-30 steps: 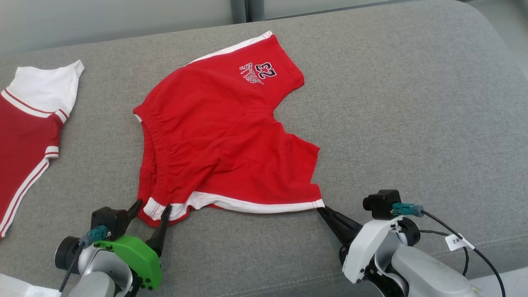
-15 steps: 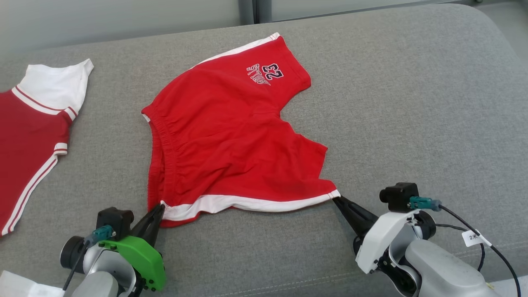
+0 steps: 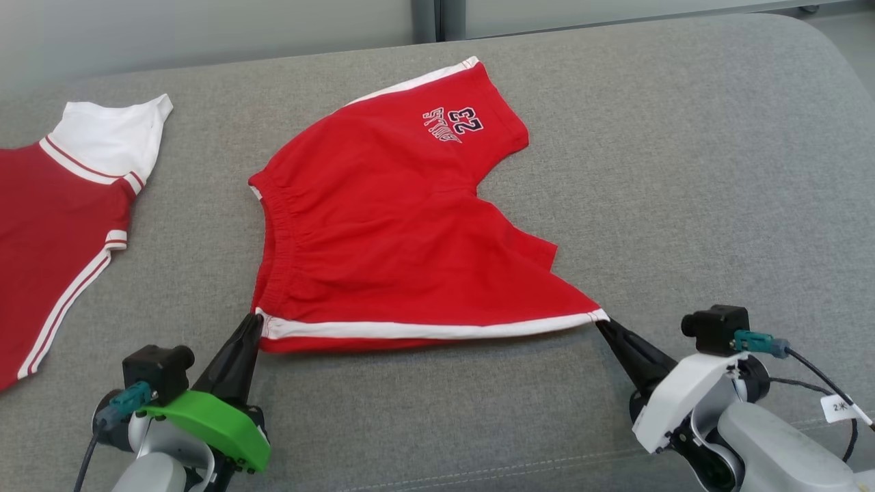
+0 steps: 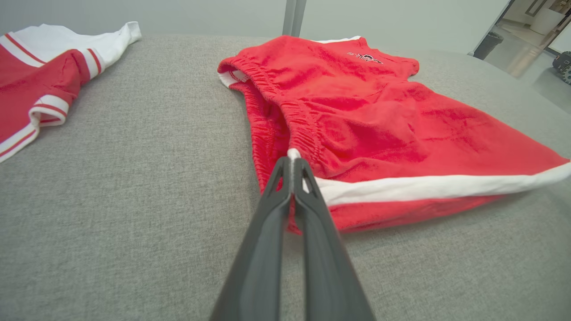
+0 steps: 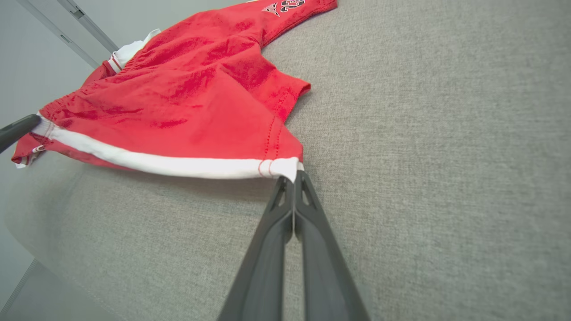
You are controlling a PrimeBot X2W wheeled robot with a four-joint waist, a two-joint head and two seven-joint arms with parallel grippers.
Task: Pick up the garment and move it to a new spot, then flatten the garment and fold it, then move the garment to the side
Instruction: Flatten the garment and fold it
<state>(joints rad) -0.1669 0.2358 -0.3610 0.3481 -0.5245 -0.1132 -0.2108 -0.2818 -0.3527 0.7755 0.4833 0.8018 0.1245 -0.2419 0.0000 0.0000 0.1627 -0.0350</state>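
The left tool (image 3: 253, 320) is clamped on the near left corner of the red shorts (image 3: 389, 225). The right tool (image 3: 602, 323) pinches the near right corner, and the white hem (image 3: 424, 330) is stretched taut between them. The shorts lie on a grey cushion (image 3: 683, 171), with a red-and-white shirt (image 3: 55, 219) well apart at their left.

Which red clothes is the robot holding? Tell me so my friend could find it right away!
Look at the big grey cushion. In its middle lie red shorts with white edging, pinched at the two near corners by the left gripper and the right gripper. Unlike the red and white shirt at the left, they carry the number 23.
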